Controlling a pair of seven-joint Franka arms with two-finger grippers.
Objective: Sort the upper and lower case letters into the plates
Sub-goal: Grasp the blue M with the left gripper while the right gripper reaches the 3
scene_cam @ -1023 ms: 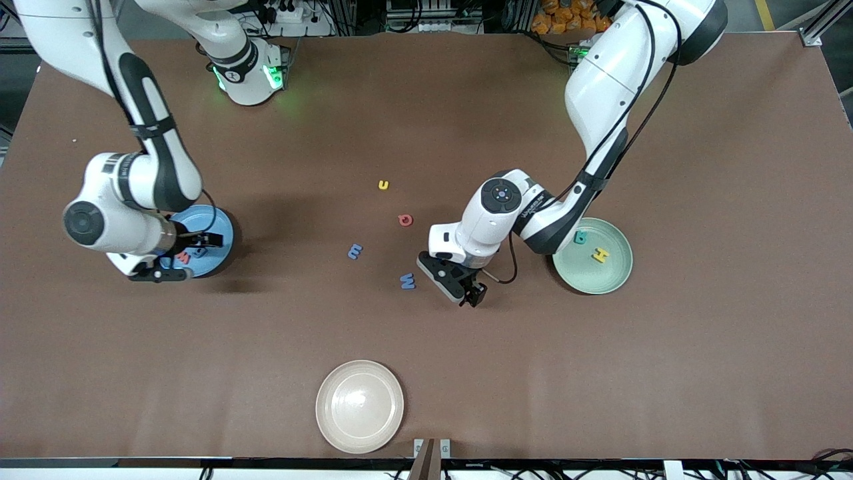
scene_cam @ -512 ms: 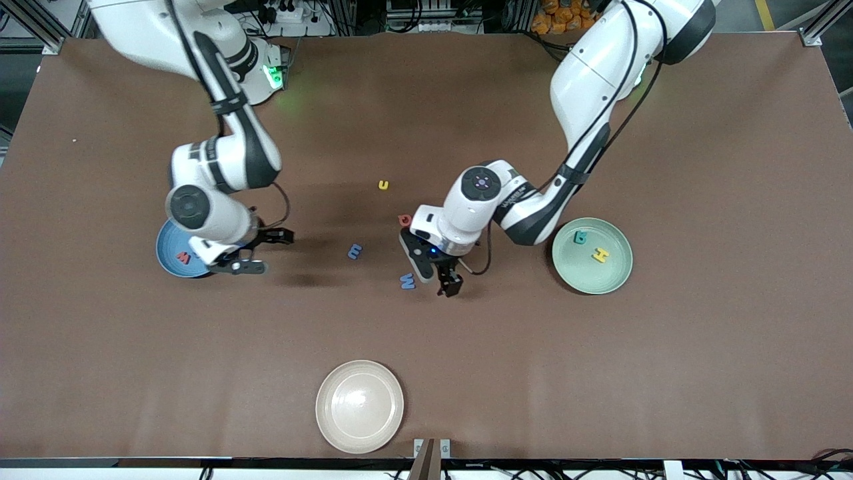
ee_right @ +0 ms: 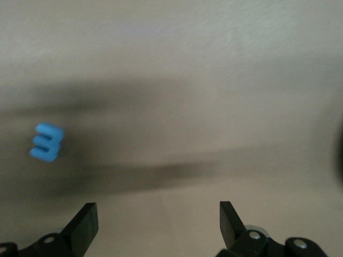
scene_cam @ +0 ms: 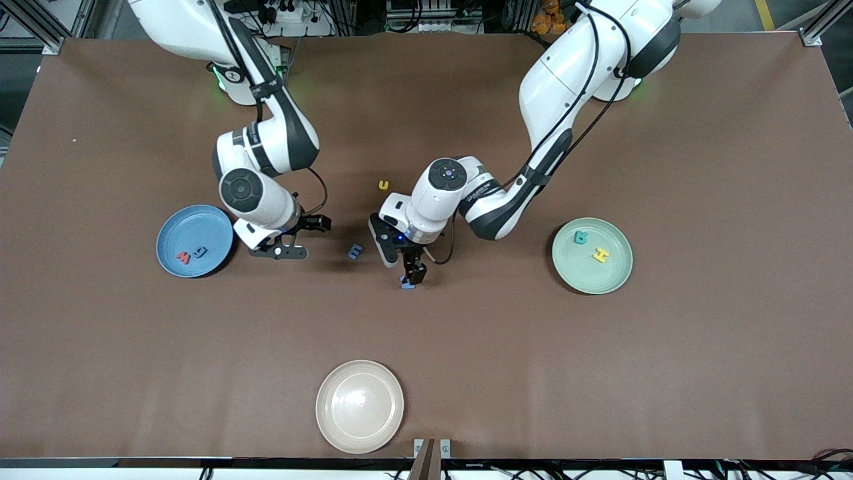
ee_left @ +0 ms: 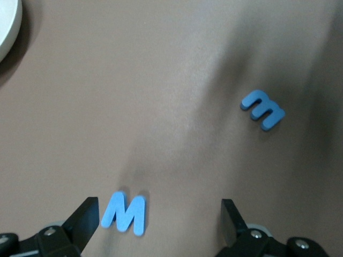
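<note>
My left gripper (scene_cam: pixel 410 272) is open, low over a blue capital M (scene_cam: pixel 407 284). In the left wrist view the M (ee_left: pixel 124 212) lies between the open fingers, close to one finger (ee_left: pixel 86 219). A blue small m (scene_cam: pixel 355 251) lies beside it, toward the right arm's end. My right gripper (scene_cam: pixel 303 238) is open and empty over bare table between the sky blue plate (scene_cam: pixel 200 227) and that m (ee_right: pixel 47 142). The blue plate holds a red letter (scene_cam: pixel 181 256) and a blue one (scene_cam: pixel 200 251). The mint plate (scene_cam: pixel 600 280) holds a teal letter (scene_cam: pixel 581 237) and a yellow H (scene_cam: pixel 601 255).
A yellow u (scene_cam: pixel 383 185) lies on the table, farther from the front camera than the left hand. A cream-white plate (scene_cam: pixel 360 407) sits near the front edge; its rim shows in the left wrist view (ee_left: pixel 8 27).
The left gripper moved from near the mint plate to over the blue M, and its hand now covers the red letter. The right gripper left the blue plate and moved toward the small m.
</note>
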